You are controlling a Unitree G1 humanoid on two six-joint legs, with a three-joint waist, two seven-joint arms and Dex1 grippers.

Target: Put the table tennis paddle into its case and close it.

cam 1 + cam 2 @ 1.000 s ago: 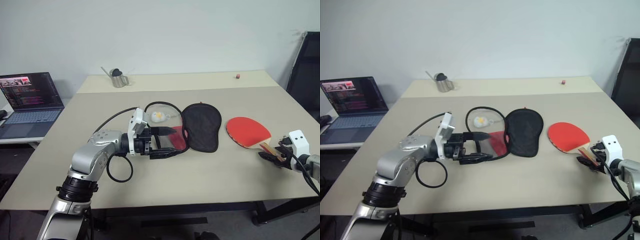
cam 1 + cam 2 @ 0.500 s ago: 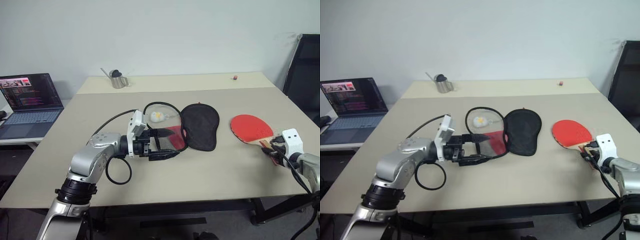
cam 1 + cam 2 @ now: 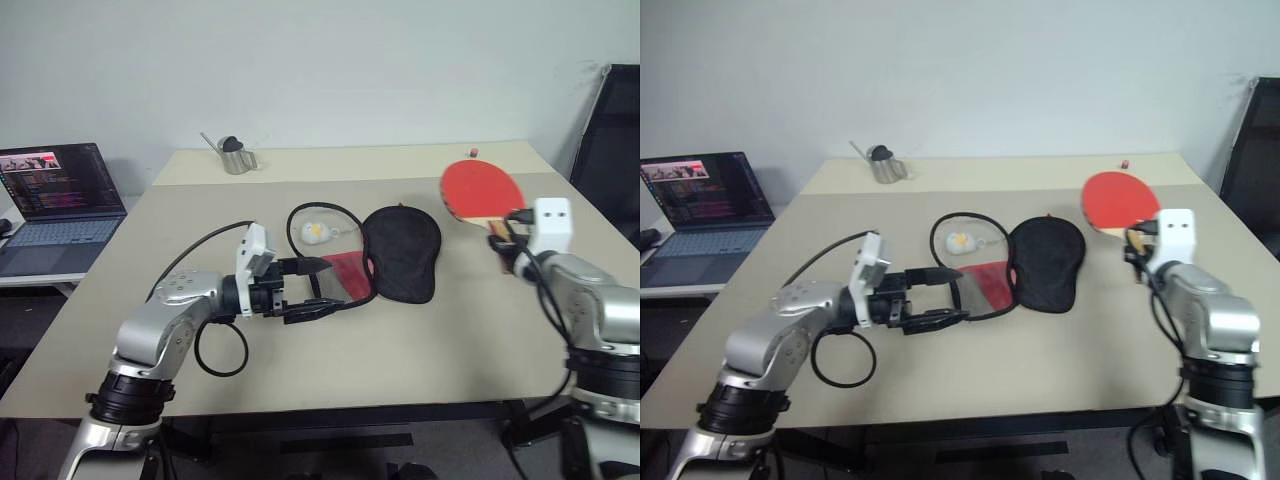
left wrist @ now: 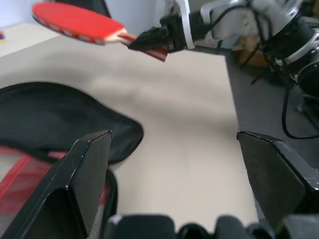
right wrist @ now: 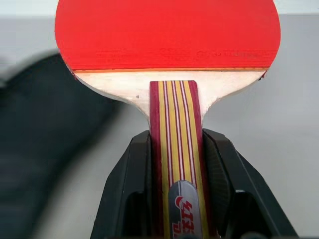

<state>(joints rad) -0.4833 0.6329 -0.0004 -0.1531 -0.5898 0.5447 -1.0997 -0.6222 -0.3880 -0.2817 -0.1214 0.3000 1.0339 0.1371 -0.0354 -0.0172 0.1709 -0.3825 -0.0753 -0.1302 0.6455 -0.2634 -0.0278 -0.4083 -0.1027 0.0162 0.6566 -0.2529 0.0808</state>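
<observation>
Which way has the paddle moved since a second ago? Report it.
Yes. The paddle, gripped by the right gripper, has lifted off the table and gone toward the far edge, nearer the small red object.

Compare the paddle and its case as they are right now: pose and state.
The table tennis paddle is held off the table by its handle in the right gripper; the case lies on the table. The paddle's face is smooth red rubber; the case lies opened, its dark lining showing. Both have a rounded paddle shape.

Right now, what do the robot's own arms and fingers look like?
Both arms are silver-grey metal with black joints and looping black cables. Each ends in a white block: the left gripper and right gripper have two black, wedge-shaped fingers.
</observation>
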